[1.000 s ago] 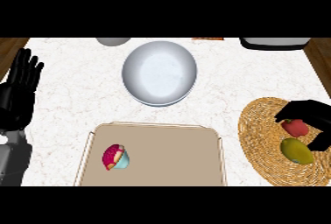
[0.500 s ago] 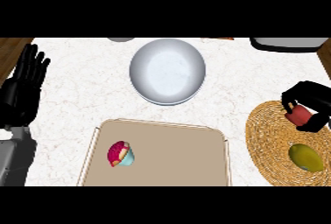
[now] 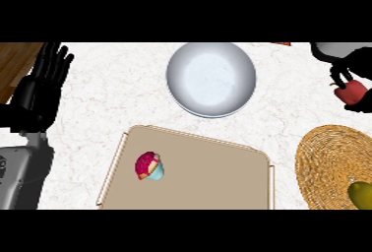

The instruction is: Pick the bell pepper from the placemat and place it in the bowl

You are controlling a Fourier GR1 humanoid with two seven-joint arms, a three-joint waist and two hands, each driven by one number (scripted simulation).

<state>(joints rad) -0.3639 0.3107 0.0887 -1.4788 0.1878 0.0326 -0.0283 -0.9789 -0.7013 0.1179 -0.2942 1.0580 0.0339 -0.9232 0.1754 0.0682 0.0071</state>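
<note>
Curling round the red bell pepper (image 3: 354, 92), the right hand (image 3: 359, 64) holds it at the view's right edge, off the woven placemat (image 3: 327, 162) and well to the right of the grey bowl (image 3: 210, 78). A yellow-green fruit (image 3: 361, 194) lies on the placemat. The left hand (image 3: 44, 83) rests open at the left edge, fingers straight. A small pink-and-blue item (image 3: 149, 166) sits on the tan tray (image 3: 210, 182) below the bowl
</note>
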